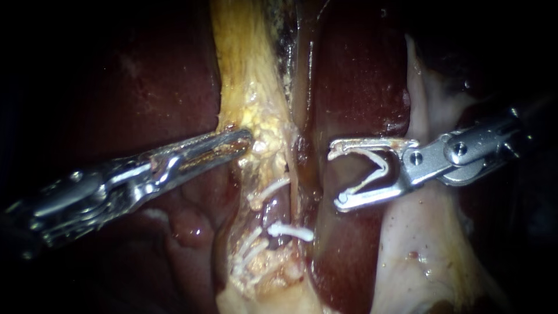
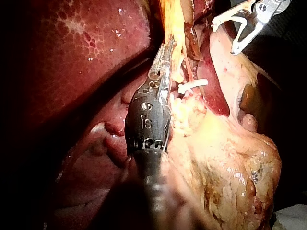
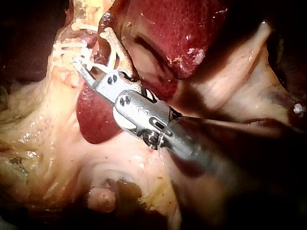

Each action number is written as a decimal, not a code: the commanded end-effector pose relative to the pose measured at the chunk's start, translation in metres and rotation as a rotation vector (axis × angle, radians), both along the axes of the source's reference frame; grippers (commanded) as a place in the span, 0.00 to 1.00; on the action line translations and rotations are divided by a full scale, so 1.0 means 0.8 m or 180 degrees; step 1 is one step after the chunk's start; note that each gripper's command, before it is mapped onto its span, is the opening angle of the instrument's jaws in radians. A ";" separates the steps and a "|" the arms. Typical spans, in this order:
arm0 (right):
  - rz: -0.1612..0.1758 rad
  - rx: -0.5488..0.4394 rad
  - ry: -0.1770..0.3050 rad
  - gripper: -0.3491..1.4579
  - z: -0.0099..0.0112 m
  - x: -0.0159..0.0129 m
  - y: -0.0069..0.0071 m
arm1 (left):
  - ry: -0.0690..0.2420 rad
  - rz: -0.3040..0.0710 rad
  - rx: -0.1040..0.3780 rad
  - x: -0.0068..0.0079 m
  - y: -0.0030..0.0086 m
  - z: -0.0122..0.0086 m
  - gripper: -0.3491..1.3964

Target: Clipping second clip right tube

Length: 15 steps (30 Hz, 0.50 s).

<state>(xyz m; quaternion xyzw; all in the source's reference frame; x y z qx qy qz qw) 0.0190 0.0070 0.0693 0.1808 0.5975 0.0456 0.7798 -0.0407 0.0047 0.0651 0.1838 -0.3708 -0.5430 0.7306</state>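
- Two steel jaws of the right instrument (image 1: 336,176) stand spread, each pressing one leg of a white, V-shaped open clip (image 1: 372,168).
- Ahead of their tips, clear of them, lies the slim, dark, glistening tube (image 1: 280,208), crossed by a white fastened clip (image 1: 290,232).
- The left instrument (image 1: 249,138) is clenched on crumbly yellow fat (image 1: 263,125) beyond the tube.
- Smooth dark-red liver (image 1: 360,75) lies beside the upper right jaw.
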 end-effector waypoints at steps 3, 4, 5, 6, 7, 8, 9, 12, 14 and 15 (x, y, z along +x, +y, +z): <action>0.0006 -0.0007 -0.0004 0.53 0.0000 0.0001 -0.0004 | -0.0008 0.0008 0.0015 0.0006 0.0003 -0.0011 0.00; 0.0007 0.0027 -0.0007 0.53 0.0001 0.0001 -0.0007 | -0.0012 0.0012 0.0024 0.0009 0.0005 -0.0017 0.00; -0.0008 0.0101 0.0000 0.53 0.0004 0.0003 -0.0011 | 0.0009 0.0003 0.0027 0.0013 0.0007 -0.0025 0.00; -0.0009 0.0170 -0.0004 0.53 0.0007 0.0005 -0.0016 | 0.0000 -0.0021 0.0018 0.0020 0.0011 -0.0038 0.00; 0.0000 0.0328 -0.0020 0.53 0.0011 0.0008 -0.0022 | -0.0007 -0.0046 0.0006 0.0025 0.0014 -0.0048 0.00; 0.0005 0.0432 -0.0032 0.53 0.0015 0.0012 -0.0027 | -0.0022 -0.0077 -0.0010 0.0031 0.0017 -0.0059 0.00; 0.0004 0.0500 -0.0038 0.53 0.0019 0.0016 -0.0032 | -0.0030 -0.0102 -0.0018 0.0039 0.0020 -0.0073 0.00; 0.0017 0.0767 -0.0074 0.53 0.0035 0.0035 -0.0048 | -0.0050 -0.0172 -0.0045 0.0055 0.0024 -0.0106 0.00; 0.0038 0.0965 -0.0109 0.53 0.0047 0.0048 -0.0059 | -0.0060 -0.0209 -0.0057 0.0061 0.0027 -0.0122 0.00; 0.0053 0.1044 -0.0138 0.53 0.0053 0.0052 -0.0064 | -0.0074 -0.0220 -0.0058 0.0062 0.0028 -0.0129 0.00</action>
